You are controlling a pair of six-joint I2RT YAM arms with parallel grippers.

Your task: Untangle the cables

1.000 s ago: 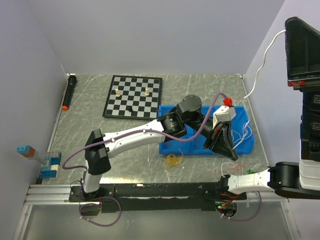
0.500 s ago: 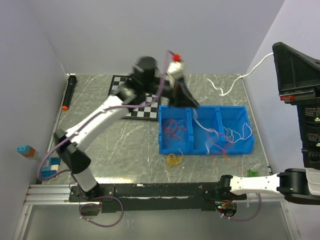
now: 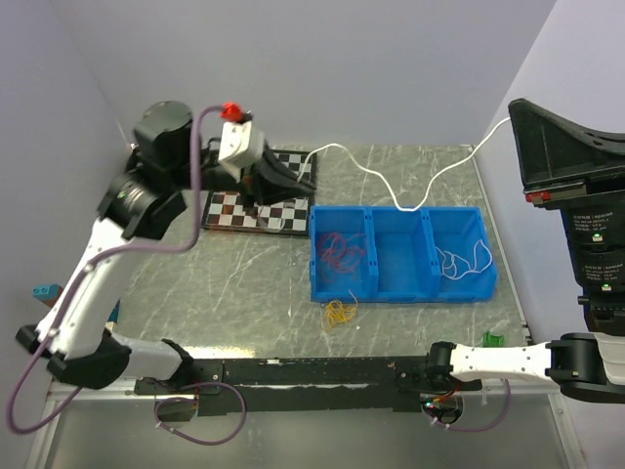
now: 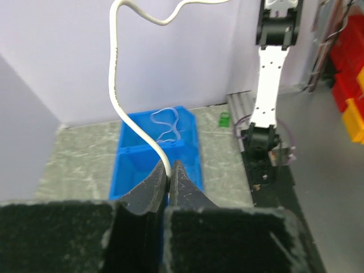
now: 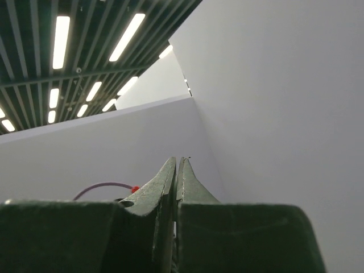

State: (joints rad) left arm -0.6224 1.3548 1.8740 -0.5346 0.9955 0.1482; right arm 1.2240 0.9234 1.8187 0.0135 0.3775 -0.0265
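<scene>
Your left gripper [image 3: 311, 183] has swung from the blue bin [image 3: 391, 291] to above the chessboard's right edge, jaws clamped on the white cable [image 4: 113, 68]. It now hangs stretched across to the right gripper's [image 3: 513, 115] closed jaws, apparently freed.

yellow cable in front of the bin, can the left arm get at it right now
Probably not yet. The left gripper is shut on the white cable, up over the chessboard. The yellow cable lies uncovered on the table, so the way looks free once it lets go.
</scene>
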